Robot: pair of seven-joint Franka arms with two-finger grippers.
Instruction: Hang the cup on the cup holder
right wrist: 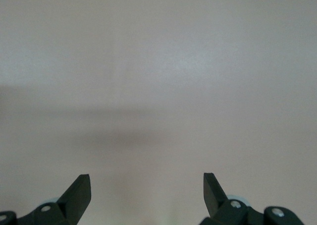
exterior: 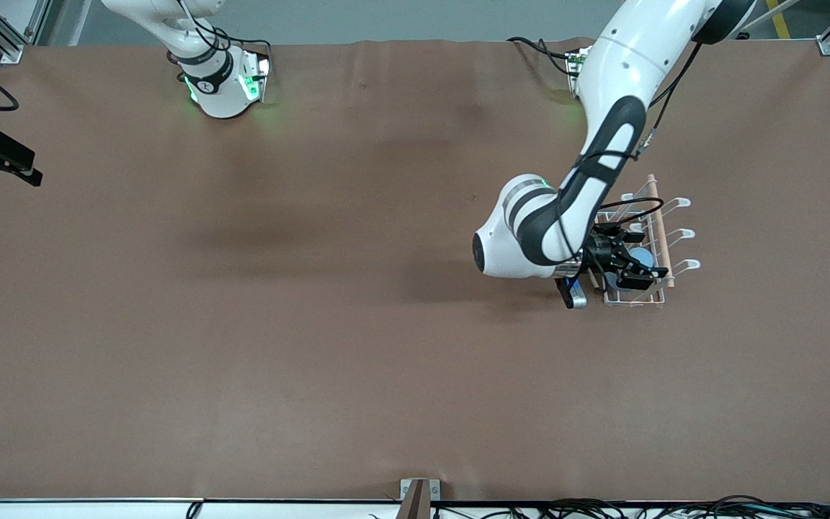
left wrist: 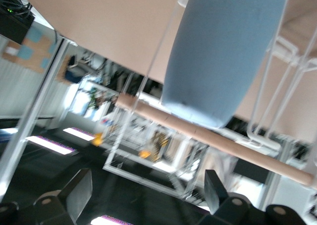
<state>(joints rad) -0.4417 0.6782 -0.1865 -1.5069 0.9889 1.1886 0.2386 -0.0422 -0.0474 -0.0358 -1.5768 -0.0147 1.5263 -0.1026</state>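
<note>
Light blue cup (left wrist: 223, 56) is seen hung on a prong of the white wire cup holder (exterior: 656, 238). Left gripper (exterior: 627, 270), spread wide w/ nothing gripped, is beside it. Right gripper (right wrist: 147, 193) is parked wide, empty.

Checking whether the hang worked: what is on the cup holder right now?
The light blue cup sits on the cup holder, beside its wooden rod. The open left gripper hides which prong carries it.

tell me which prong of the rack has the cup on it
The light blue cup sits on a prong nearest the front camera, in the cup holder's row toward the right arm, by the open left gripper. The other visible prongs are bare.
</note>
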